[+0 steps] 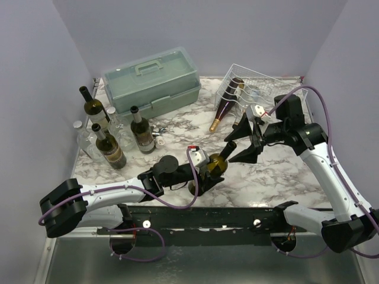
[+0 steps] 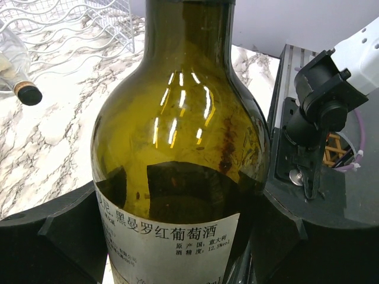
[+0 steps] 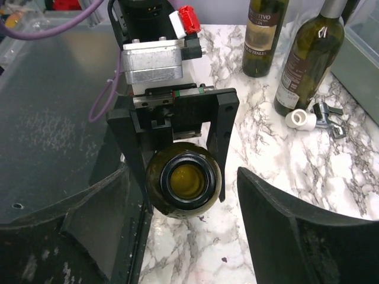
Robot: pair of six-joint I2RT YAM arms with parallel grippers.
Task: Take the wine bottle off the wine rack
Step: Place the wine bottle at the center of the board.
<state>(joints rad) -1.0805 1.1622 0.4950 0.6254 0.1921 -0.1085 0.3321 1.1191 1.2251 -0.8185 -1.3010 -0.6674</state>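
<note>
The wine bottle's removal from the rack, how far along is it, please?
Done: the wine bottle is off the wine rack, clamped in the left gripper. In hand: the open right gripper brackets its mouth. Remaining: probably setting it down; another bottle lies racked.

The white label (image 2: 172, 248) low on the wine bottle (image 2: 177, 136) carries Chinese print: 黑曼罗红葡萄酒 in the large line, and below it, smaller, 原产国:意大利 and 酒精度:12.5%vol. The lines at its left edge are too small to read. Beyond the wine bottle's mouth, a dark bottle (image 3: 263, 35) shows "…TIVO" above "…ITALIA". The print on the green bottle (image 3: 311, 56) beside it is illegible.
</note>
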